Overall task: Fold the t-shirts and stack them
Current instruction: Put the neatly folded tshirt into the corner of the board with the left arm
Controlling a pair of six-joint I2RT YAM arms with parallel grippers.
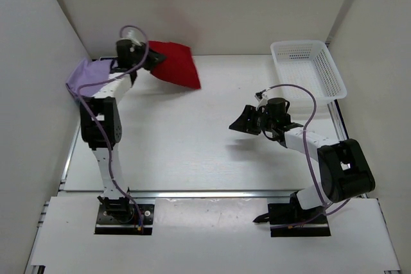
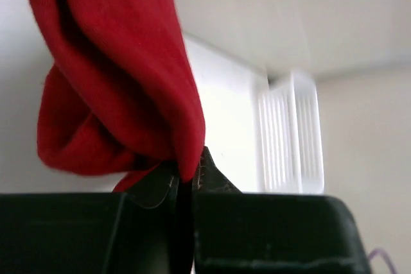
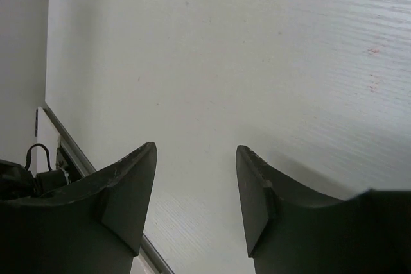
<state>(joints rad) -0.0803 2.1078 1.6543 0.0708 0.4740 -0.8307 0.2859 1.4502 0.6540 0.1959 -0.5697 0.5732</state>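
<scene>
Left gripper is closed on the red t-shirt, bunched beyond its tips.

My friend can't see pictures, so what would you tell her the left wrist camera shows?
The left claw is pinched shut on a fold of the red t-shirt, whose bunched cloth fills the upper left of the picture. Behind it, blurry, are the white table and a white basket.

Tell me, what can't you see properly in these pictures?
- Top view: the left arm covers part of the purple shirt; the left hand hides where it pinches the red shirt.
- Left wrist view: the top edge cuts off the red shirt; the basket is blurred.
</scene>
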